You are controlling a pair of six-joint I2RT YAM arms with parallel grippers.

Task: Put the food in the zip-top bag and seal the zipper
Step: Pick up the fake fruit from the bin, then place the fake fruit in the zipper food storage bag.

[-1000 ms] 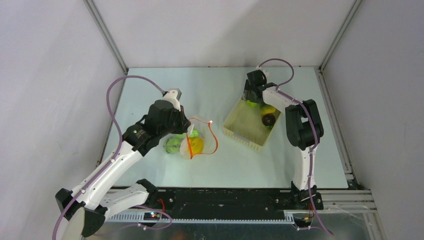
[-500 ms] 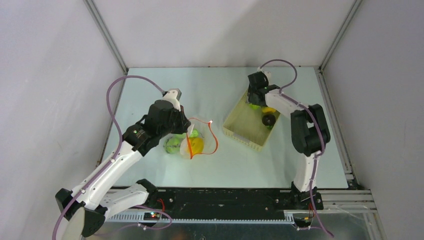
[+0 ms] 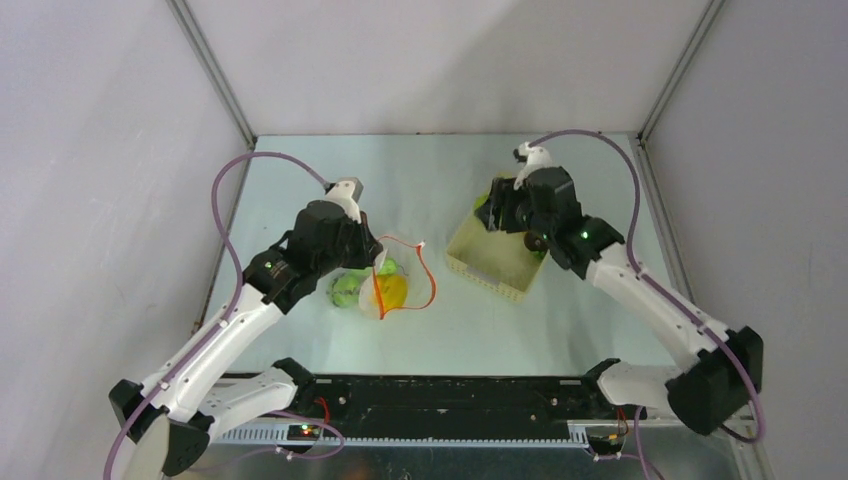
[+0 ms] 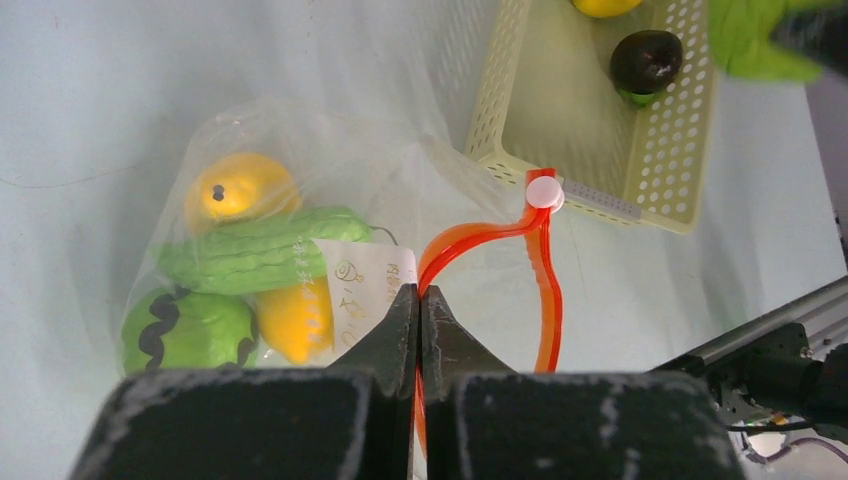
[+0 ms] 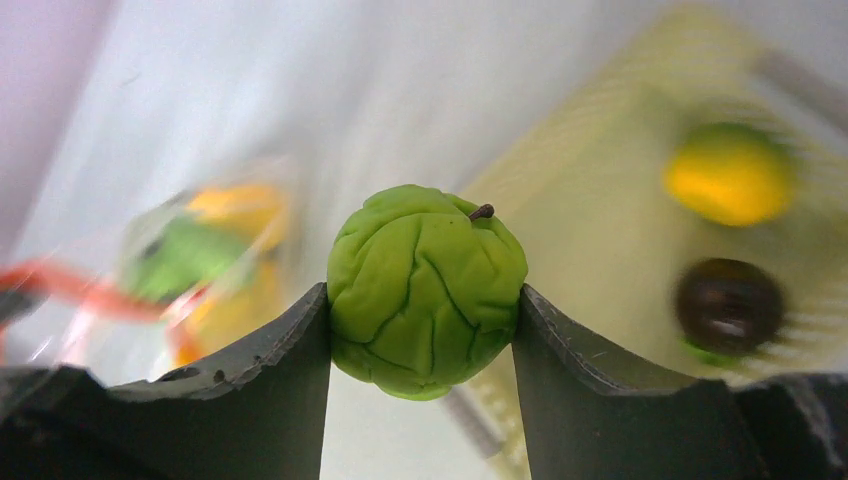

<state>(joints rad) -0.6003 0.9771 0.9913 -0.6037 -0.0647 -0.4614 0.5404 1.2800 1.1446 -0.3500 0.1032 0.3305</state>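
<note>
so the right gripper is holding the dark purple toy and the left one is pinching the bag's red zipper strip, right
Not quite. The right gripper holds the wrinkled green toy, as the right wrist view shows. The dark purple toy lies in the basket. The left gripper is indeed pinching the zipper.

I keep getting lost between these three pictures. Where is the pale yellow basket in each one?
Top external: the basket lies right of centre, under the right arm.
Left wrist: the basket is at the top right.
Right wrist: the basket is blurred at the upper right, behind the green toy cabbage held in the right fingers.
Shared landmark: the red-orange zipper, to the basket's left in all three.
</note>
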